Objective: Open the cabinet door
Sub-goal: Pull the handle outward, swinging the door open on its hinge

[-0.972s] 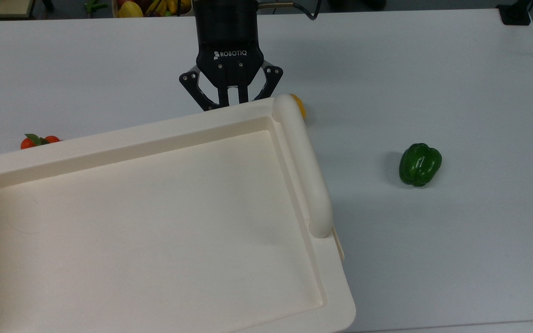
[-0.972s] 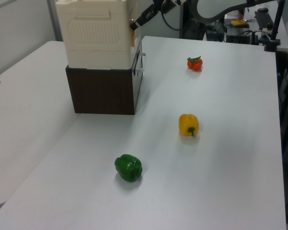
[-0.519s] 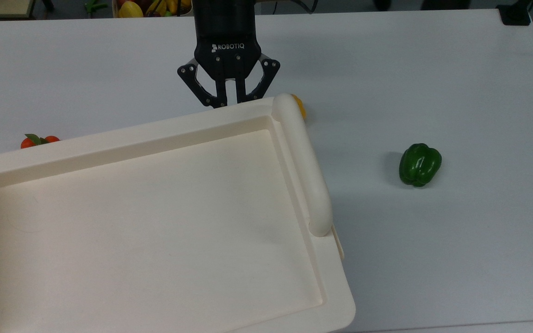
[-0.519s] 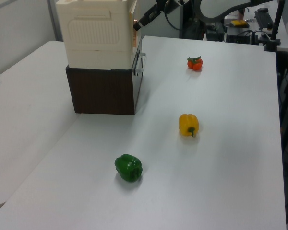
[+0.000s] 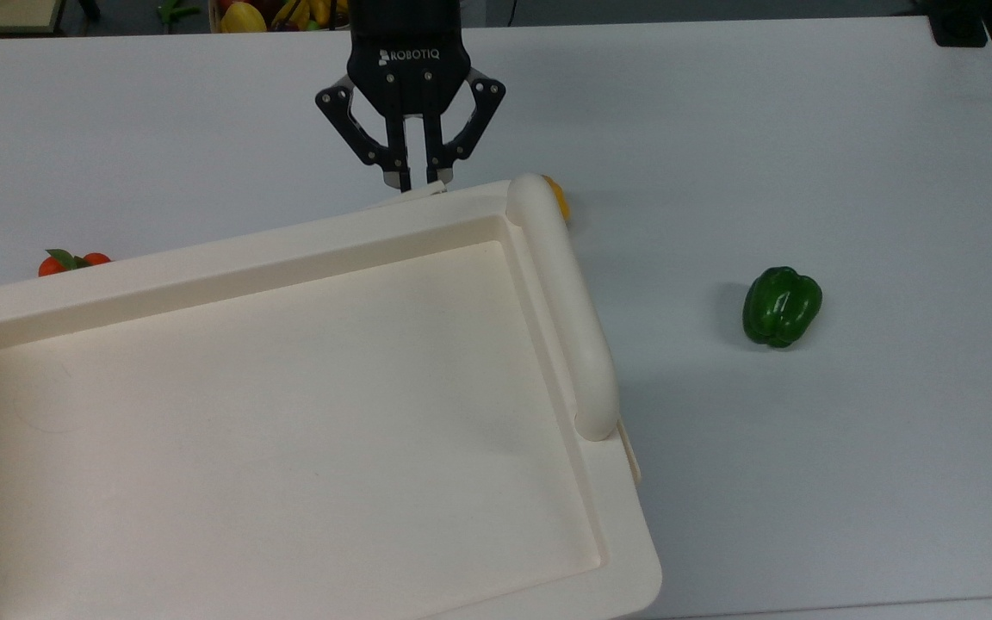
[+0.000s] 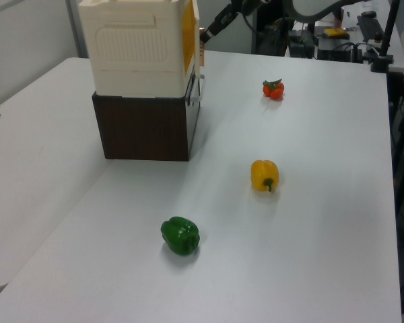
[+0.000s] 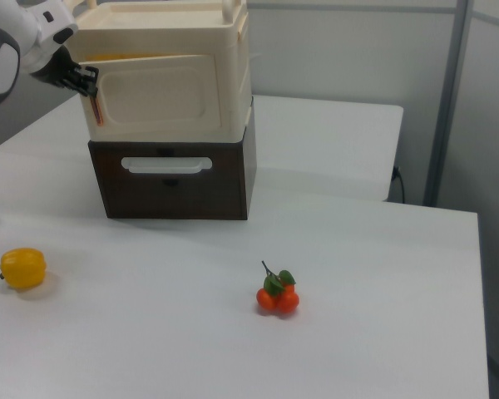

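Cabinet door (image 7: 154, 96) newly ajar, handle visible

gripper (image 5: 411, 181) pulled back | cabinet door (image 7: 154, 96) now ajar (yellow gap showing)

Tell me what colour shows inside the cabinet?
Orange-yellow, behind the cabinet door; the left view shows it best.

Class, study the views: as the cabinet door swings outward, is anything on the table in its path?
Nothing visible blocks it. The gripper is at the cabinet door's free edge, and the tomatoes, yellow pepper and green pepper lie well clear of the cabinet.
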